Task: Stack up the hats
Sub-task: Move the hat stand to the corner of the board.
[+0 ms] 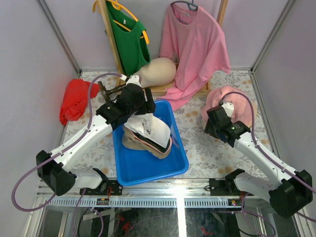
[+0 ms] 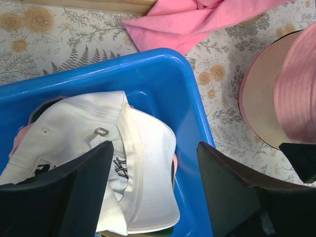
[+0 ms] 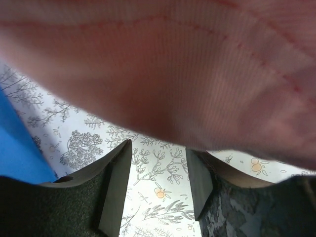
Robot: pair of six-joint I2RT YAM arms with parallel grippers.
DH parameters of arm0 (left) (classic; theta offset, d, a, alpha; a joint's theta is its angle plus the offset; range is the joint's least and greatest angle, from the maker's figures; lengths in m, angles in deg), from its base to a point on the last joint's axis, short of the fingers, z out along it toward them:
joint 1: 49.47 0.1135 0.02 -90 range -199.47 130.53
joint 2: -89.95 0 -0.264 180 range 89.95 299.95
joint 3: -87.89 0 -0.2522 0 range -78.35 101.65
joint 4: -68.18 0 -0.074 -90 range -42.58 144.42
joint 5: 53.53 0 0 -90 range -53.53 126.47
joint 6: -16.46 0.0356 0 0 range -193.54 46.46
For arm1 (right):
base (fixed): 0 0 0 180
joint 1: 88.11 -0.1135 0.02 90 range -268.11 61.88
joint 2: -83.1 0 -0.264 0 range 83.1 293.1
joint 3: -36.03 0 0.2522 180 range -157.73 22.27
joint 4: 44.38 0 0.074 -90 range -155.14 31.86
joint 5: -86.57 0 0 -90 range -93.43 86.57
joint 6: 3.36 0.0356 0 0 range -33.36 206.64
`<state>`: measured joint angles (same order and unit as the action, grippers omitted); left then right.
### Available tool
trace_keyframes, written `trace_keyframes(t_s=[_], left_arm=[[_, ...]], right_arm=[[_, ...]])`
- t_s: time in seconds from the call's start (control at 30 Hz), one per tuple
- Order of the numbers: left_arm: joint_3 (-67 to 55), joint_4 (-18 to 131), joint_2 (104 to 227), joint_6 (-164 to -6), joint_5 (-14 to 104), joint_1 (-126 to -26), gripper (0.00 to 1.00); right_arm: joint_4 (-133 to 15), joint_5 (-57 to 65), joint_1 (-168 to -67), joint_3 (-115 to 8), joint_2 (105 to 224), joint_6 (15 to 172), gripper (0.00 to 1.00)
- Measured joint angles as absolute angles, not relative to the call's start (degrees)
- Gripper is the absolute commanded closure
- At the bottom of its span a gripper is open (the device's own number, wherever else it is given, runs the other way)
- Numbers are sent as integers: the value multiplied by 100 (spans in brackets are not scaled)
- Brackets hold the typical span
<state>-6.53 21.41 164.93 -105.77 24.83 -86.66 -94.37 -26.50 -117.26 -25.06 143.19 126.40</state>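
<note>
Ringed by pale lilac walls [image 1: 29, 59], a flower-printed tablecloth [image 1: 197, 143] carries a blue bin [image 1: 148, 175] at centre frame. In it sits a pile of hats [image 1: 138, 140] topped by a white cap [image 1: 157, 129], and the left gripper [image 2: 154, 192] hangs over the cap with fingers spread, gripping nothing. At right a pink bucket hat [image 1: 237, 101] lies on the cloth, with the right gripper [image 3: 158, 182] at its near edge, fingers parted under the brim. Along the back, a wooden rack [image 1: 111, 44] holds a green top [image 1: 129, 44] and a pink T-shirt [image 1: 195, 49] above a mannequin head [image 1: 158, 71], with a red cloth bundle [image 1: 75, 98] at far left.
</note>
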Motion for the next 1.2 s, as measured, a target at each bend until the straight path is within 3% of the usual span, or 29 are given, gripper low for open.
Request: trace_keyframes(t_s=[0.57,1.2], left_arm=[[-603,2049,16552,-10498,2516,-8526,32],[-581,2056,16751,-10494,2640,-8115,31]], right_arm=[[-8504,-2473,-10155,-2242,14879,12245,46],[-7494,-2036,-8935,-3262,16507,11506,46]])
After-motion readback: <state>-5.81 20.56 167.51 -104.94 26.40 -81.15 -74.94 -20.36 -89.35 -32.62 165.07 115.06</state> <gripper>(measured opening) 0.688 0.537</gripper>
